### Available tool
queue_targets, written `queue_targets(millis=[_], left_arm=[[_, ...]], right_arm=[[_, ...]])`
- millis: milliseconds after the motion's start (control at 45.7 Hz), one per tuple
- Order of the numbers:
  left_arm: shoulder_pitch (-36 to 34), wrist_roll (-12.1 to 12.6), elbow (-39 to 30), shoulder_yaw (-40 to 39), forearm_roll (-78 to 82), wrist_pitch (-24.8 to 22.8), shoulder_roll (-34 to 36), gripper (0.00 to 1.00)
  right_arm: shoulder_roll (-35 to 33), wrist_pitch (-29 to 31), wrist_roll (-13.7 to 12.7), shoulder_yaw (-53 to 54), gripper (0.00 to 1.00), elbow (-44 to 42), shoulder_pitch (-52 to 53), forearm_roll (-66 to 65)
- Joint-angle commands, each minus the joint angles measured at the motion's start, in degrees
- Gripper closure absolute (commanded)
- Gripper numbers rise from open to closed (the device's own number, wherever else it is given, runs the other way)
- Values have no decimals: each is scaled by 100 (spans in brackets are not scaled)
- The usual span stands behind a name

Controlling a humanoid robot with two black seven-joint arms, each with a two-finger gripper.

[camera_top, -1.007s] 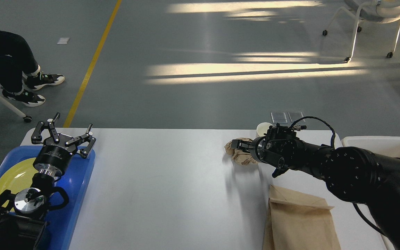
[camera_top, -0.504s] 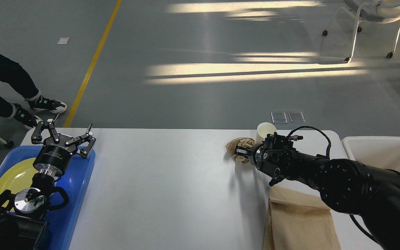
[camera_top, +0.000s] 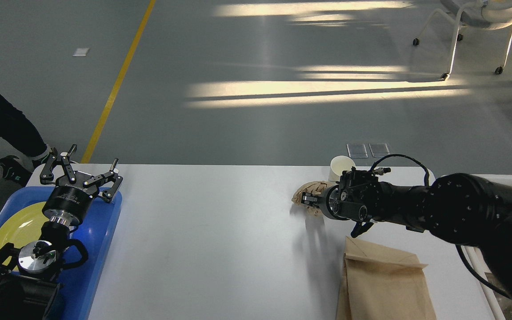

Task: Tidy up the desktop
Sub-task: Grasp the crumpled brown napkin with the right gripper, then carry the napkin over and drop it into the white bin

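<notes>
At the far left of the desk (camera_top: 220, 240), a blue tray (camera_top: 100, 262) holds a yellow plate (camera_top: 14, 231). Over the tray's far edge hangs the left gripper (camera_top: 80, 171), its fingers (camera_top: 58, 162) spread wide apart and holding nothing. Behind it, on the grey floor, a seated person's dark legs and shoe (camera_top: 7, 171) show at the picture's left edge, beside a yellow floor line (camera_top: 114, 89).

The broad white desk fills the lower middle of the view, wider than anything on it, bare across its centre.

Toward the right, a crumpled ball of brown paper (camera_top: 305, 193) sits just off the surface, a shadow beneath it. The right gripper (camera_top: 309, 199) reaches in from the right with its fingers closed on that paper ball. Just behind the gripper stands a white paper cup (camera_top: 340, 165), upright near the desk's far edge. Nearer the viewer, a flat brown paper bag (camera_top: 382, 284) lies on the desk, running off the bottom of the picture. At the far right, mostly hidden by the black arm, the rim of a white bin (camera_top: 491, 178) shows beside the desk.
</notes>
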Motion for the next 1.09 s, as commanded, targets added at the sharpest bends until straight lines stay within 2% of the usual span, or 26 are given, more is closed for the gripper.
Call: queue_targets(millis=[0, 153, 307, 613, 744, 876, 1073], left_arm=[[0, 1, 0, 0, -3, -1, 0, 4], [0, 1, 0, 0, -3, -1, 0, 4], [0, 1, 0, 0, -3, -1, 0, 4], [0, 1, 0, 0, -3, -1, 0, 4], [0, 1, 0, 0, -3, -1, 0, 4], [0, 1, 0, 0, -3, -1, 0, 4], [0, 1, 0, 0, -3, -1, 0, 4]], right_arm=[[-450, 6, 23, 64, 100, 890, 786, -3], [-1258, 94, 58, 82, 100, 2103, 2095, -3], [-1953, 322, 58, 90, 100, 2815, 3238, -3], [-2902, 2430, 58, 240, 100, 2948, 4681, 5], [-3263, 3020, 50, 363, 100, 2939, 4927, 5], [-3474, 3012, 41, 249, 100, 2747, 4778, -30], [-3931, 2994, 15, 257, 100, 1719, 3733, -47]])
